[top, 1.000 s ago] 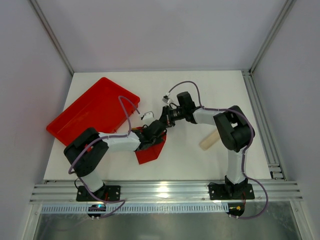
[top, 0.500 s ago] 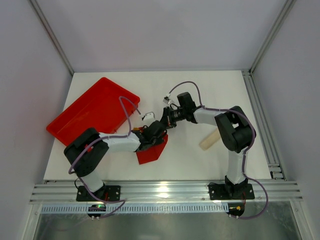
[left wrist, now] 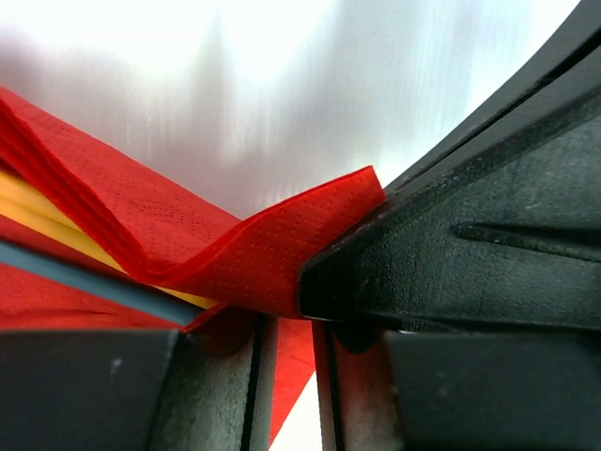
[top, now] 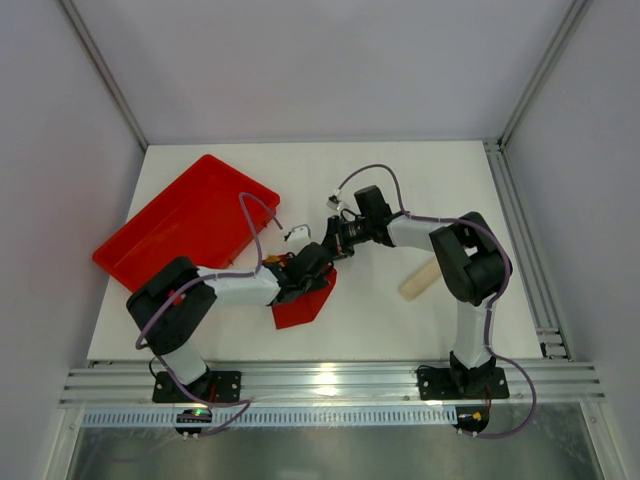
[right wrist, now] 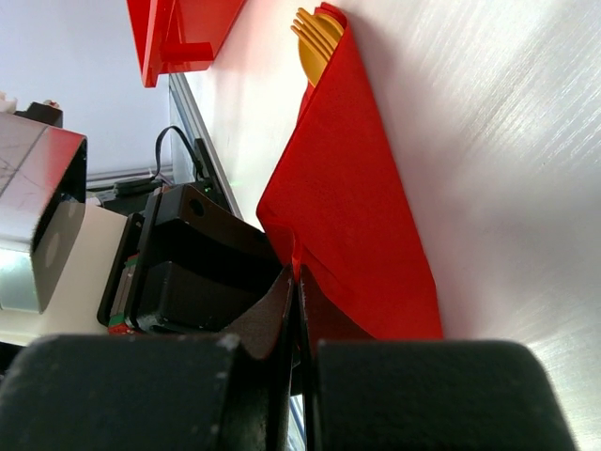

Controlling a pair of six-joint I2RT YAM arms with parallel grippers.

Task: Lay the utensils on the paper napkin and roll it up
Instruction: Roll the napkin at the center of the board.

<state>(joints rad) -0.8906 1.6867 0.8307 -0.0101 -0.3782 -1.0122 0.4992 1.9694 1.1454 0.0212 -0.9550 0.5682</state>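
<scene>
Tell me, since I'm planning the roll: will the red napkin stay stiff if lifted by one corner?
Probably floppy: the paper napkin curls in soft folds over the utensils. Likely light and easy to tear: the right gripper pinches only its thin edge.

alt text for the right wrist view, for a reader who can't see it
The right gripper, jaws closed, pinches one edge of a folded red paper napkin lying on a white table. Yellowish utensils poke out of the napkin's far end, and a red tray sits beyond.
</scene>
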